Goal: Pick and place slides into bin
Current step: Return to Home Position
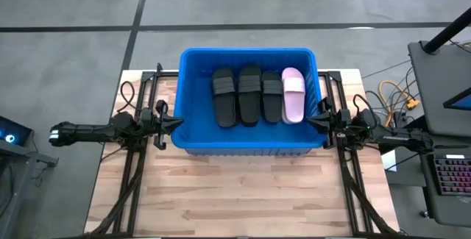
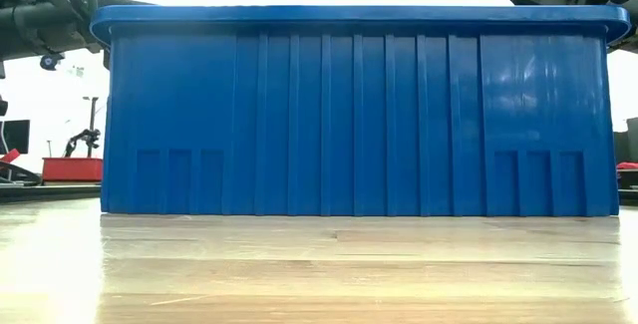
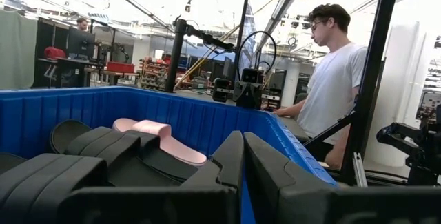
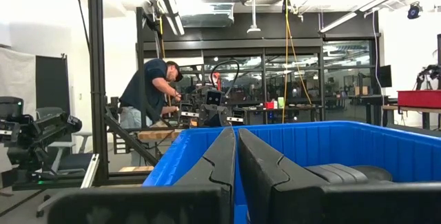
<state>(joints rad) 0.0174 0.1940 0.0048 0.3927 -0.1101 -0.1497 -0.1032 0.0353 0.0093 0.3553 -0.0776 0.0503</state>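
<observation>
Blue bin (image 1: 250, 145) at the table's (image 1: 243, 195) far edge, centred. Inside, in a row: black slides (image 1: 249, 95), then a pink slide (image 1: 293, 95) nearest the right wall. Left gripper (image 1: 176, 123) just outside the bin's left wall, fingers pressed together, empty. Right gripper (image 1: 310, 121) by the right wall, likewise closed on nothing.

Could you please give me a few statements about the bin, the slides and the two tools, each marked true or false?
1. In the bin, the pink slide lies nearest the right arm. True.
2. The left tool holds a slide. False: it is shut on nothing, beside the bin's left wall.
3. The right tool sits outside the bin, by its right wall. True.
4. A slide lies on the table in front of the bin. False: the pink slide and the black slides all lie inside the bin.
</observation>
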